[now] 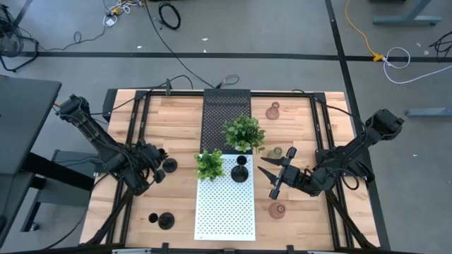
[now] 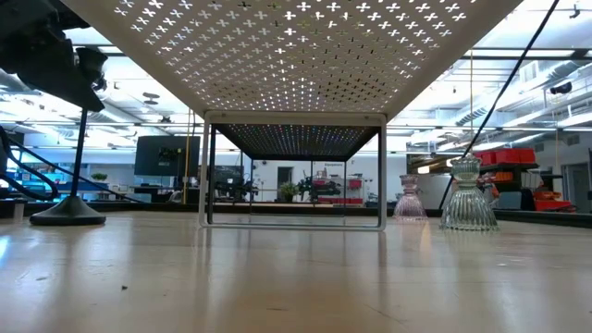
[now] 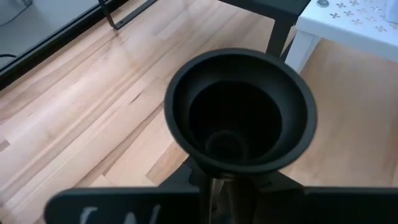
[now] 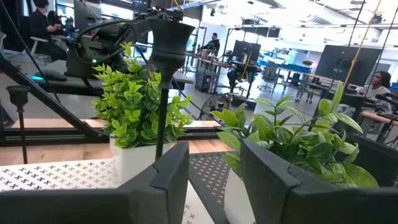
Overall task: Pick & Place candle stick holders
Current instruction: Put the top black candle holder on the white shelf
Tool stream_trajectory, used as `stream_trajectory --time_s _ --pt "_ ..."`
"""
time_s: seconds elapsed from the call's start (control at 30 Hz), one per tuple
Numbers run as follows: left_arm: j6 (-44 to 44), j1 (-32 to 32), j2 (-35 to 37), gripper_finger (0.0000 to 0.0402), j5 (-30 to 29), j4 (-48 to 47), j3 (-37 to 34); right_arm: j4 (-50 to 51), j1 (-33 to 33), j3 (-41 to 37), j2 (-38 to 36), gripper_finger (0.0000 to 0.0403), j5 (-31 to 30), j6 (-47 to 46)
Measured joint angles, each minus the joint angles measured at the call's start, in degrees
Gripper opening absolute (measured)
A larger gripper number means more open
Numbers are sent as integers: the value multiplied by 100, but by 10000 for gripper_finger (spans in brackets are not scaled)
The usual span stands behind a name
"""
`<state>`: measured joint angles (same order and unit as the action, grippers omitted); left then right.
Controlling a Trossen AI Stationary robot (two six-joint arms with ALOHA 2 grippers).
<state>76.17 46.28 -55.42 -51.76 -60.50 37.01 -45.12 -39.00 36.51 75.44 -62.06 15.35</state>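
A black candle stick holder (image 3: 239, 112) sits pinched in the left gripper (image 1: 157, 168) jaws; right gripper (image 1: 272, 174) jaws spread

Both arms are matte black, built of slender jointed links with thicker housings at the joints. The right pincer (image 1: 272, 179) has two long, tapering black fingers (image 4: 163, 180) with angular, blocky faces.

No readable text, labels or numbers.
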Motion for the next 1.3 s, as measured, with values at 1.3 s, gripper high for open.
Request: stream_trajectory --time_s 1.3 --pt "-4577 -11 -9 24 -158 -725 6133 0 0 0 2 146 0 -44"
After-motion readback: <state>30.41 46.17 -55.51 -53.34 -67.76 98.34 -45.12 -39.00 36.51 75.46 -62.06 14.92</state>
